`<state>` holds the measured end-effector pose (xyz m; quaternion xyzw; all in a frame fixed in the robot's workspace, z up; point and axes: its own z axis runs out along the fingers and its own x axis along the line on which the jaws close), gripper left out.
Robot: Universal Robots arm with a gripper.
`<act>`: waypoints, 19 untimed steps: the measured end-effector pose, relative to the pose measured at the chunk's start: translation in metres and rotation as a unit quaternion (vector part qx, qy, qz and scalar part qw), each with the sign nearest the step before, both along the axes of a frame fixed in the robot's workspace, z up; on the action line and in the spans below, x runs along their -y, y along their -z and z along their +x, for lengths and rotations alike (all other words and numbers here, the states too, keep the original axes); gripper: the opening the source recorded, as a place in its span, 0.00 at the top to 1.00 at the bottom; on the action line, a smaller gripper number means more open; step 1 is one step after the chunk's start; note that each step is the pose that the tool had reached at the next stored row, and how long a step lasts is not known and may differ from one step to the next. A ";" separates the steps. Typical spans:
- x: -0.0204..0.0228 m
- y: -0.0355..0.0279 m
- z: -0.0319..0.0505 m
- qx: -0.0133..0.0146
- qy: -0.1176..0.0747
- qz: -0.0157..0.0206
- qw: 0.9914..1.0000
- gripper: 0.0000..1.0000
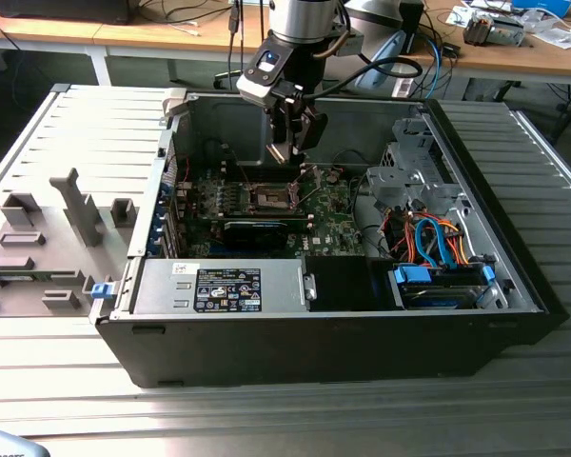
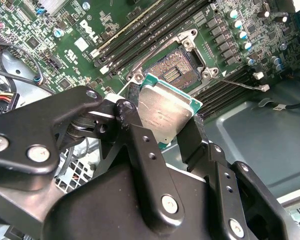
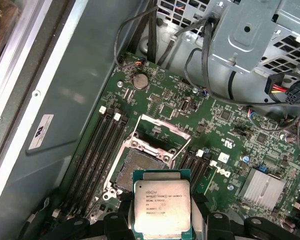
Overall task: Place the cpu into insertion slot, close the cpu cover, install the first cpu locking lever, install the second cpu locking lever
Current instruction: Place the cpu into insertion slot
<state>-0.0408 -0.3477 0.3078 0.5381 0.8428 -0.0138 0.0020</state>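
Your black two-fingered gripper clenched the small, flat, silvery-grey square cpu by opposite edges above the open, metal-rimmed insertion slot, a chip likely light, stiff and fragile, best held by its rim.

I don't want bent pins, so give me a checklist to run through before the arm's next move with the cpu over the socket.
1. The gripper is shut on the cpu by its edges: ok.
2. The insertion slot is empty: ok.
3. The cpu cover stands raised off the slot: ok.
4. The cpu is apart from the slot, not touching it: ok.
5. The cpu is squarely lined up over the slot: cannot tell.
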 end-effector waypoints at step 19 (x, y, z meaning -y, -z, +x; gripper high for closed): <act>0.0000 0.0002 0.0000 0.000 0.013 -0.001 1.000 0.45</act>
